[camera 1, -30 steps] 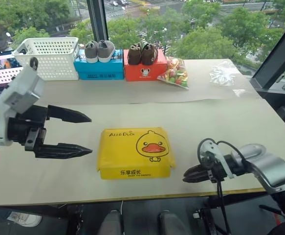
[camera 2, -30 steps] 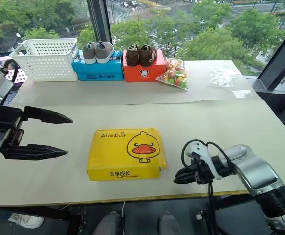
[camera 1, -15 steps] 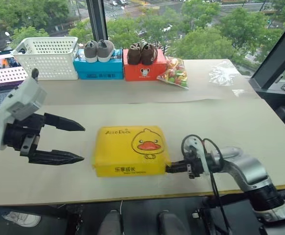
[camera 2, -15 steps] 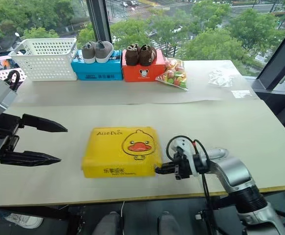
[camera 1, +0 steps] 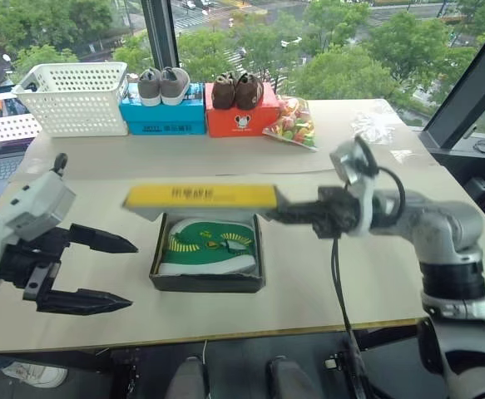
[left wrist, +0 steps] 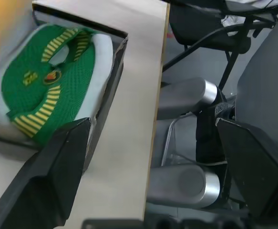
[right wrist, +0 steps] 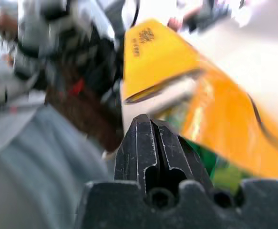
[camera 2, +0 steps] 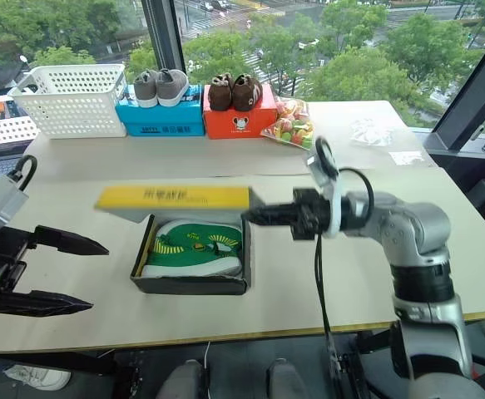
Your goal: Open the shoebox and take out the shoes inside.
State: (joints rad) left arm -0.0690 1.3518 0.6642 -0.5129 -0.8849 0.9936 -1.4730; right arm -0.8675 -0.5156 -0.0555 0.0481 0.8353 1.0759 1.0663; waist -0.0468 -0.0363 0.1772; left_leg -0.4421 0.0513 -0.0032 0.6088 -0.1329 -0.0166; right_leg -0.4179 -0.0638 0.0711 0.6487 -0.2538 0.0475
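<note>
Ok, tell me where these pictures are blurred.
Right wrist view: the yellow lid and background are smeared, while the right tool is sharp. Left eye view: the lid is slightly motion-blurred. Left wrist view: the yellow lid is soft.

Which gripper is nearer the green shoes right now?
Left. The open left gripper sits beside the shoes in their box; the shut right gripper is to the right of the box, holding the raised lid.
</note>
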